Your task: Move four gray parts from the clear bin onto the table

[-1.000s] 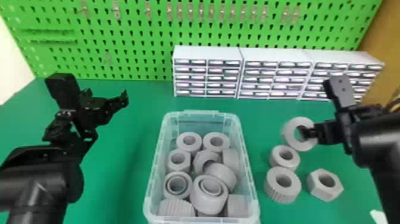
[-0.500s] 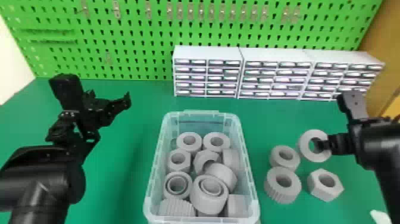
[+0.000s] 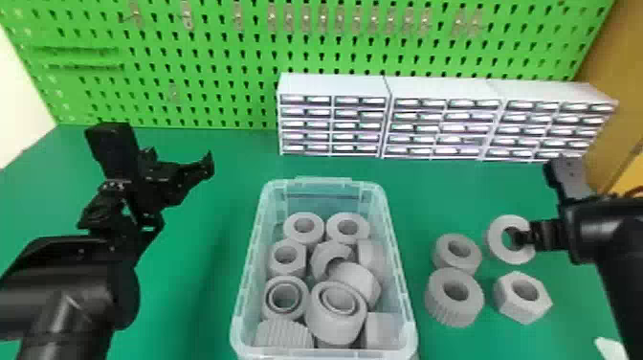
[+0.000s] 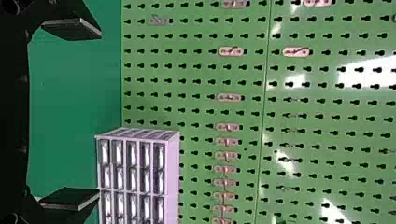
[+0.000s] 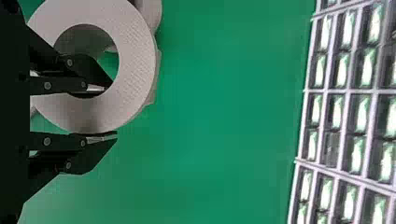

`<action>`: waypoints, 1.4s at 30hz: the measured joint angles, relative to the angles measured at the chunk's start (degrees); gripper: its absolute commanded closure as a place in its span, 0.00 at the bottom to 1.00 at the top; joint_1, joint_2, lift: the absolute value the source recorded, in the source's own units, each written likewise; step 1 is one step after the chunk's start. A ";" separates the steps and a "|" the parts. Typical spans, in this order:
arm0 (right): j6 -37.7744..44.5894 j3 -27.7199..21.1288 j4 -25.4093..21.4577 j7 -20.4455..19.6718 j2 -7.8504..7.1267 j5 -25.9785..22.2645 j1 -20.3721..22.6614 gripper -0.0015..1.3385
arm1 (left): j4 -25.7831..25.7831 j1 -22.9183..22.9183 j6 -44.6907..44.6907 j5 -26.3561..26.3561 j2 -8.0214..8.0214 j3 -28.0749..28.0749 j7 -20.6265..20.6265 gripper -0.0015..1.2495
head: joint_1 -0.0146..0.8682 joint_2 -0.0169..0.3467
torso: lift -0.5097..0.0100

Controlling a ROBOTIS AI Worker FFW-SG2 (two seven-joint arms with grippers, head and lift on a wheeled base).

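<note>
Right gripper [image 5: 113,110] pinches 1 gray ring [image 5: 136,70], right of clear bin [image 3: 324,182] | left gripper [image 4: 99,113] open | too early release may tip it

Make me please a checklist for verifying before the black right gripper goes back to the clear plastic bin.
1. Gray ring-shaped part over the green table, outside the clear plastic bin: ok.
2. Ring resting flat: not ok.
3. Black right gripper free of ring: not ok, one finger is in its hole, the other outside.
4. Three other gray parts, ribbed, hexagonal and short round, on table: ok.
5. Black left gripper away from bin: ok.
</note>
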 measured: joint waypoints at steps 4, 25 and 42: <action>-2.72 -0.83 4.42 -2.70 0.72 -1.84 -0.89 0.78 | 0.00 0.08 0.04 0.13 0.13 -0.37 0.00 0.08 | 0.79 0.12 | 0.89; -7.09 -3.19 10.85 -7.67 2.29 -3.95 -2.73 0.78 | 0.00 0.08 0.05 0.17 0.24 -0.67 0.00 0.08 | 0.79 0.12 | 0.89; -7.01 -3.86 11.35 -7.81 2.13 -3.30 -2.19 0.78 | 0.00 0.09 0.05 0.17 0.24 -0.66 0.00 0.08 | 0.79 0.12 | 0.89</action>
